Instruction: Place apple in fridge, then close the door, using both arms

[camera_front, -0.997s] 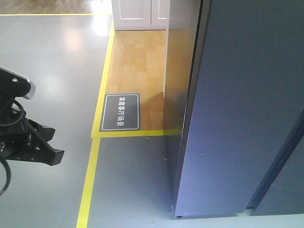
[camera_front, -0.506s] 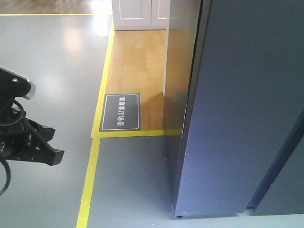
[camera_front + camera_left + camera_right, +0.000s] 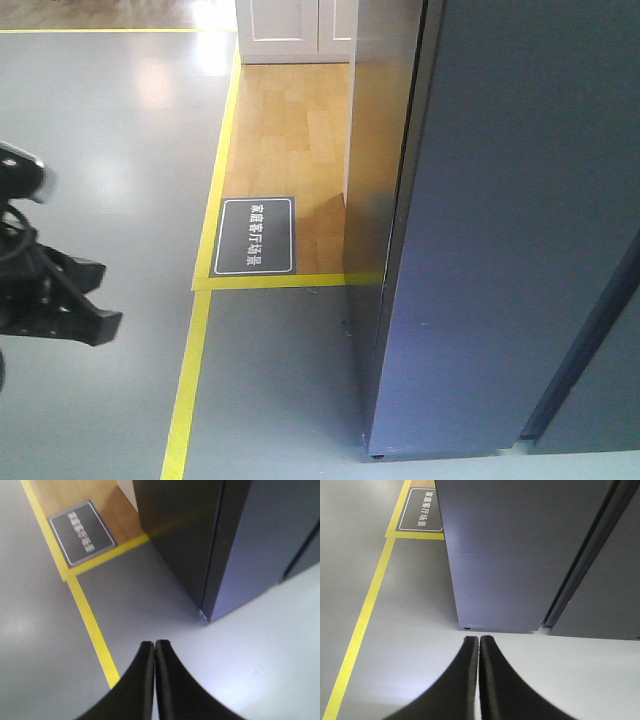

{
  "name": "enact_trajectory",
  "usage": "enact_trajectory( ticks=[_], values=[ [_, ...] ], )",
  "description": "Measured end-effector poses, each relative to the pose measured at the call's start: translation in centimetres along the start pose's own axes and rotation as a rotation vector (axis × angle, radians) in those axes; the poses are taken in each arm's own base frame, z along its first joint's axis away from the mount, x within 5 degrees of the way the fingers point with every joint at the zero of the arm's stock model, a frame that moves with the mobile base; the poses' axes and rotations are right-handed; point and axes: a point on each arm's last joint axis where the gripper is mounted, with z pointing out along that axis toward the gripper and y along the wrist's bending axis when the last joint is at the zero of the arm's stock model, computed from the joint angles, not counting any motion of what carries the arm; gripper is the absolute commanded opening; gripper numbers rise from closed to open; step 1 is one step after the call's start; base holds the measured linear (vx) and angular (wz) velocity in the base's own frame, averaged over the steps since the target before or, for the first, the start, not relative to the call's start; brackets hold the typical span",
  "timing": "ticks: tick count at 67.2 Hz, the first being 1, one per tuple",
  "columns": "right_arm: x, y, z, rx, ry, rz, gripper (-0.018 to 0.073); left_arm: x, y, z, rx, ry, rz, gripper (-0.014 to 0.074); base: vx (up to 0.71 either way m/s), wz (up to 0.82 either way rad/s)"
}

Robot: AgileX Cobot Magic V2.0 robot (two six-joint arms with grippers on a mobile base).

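A grey floor [image 3: 110,130] runs under everything here, crossed by yellow tape lines [image 3: 190,380] that frame a patch of pale wooden flooring [image 3: 290,130], where a dark floor sign with white characters [image 3: 256,236] lies flat. The fridge [image 3: 500,230] stands tall and dark grey on the right of the front view, its door [image 3: 520,545] flush against the body with only a narrow dark seam showing beside it. The left claw [image 3: 154,647] hangs above the grey floor near a yellow line, its two black fingers pressed together with nothing between them; the fridge's bottom corner sits ahead of it and to its right, well apart. The right claw [image 3: 479,641] is likewise pinched together and empty, pointing at the foot of the fridge, which stands just beyond its tips without touching. The left arm [image 3: 50,300] shows at the left edge of the front view. No apple can be seen in any view.
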Motion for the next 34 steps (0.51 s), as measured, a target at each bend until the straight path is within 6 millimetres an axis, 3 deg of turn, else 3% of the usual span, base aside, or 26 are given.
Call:
enact_trajectory(
  ticks=[13, 34],
  values=[
    [0.0, 0.0, 0.0, 0.000, 0.000, 0.000, -0.0003, 2.6, 2.1, -1.6, -0.081, -0.130, -0.097, -0.0006, 0.00, 0.00],
    [0.0, 0.0, 0.0, 0.000, 0.000, 0.000, -0.0003, 11.7, 3.2, -3.6, -0.219, -0.313, -0.241, -0.0006, 0.00, 0.00]
  ],
)
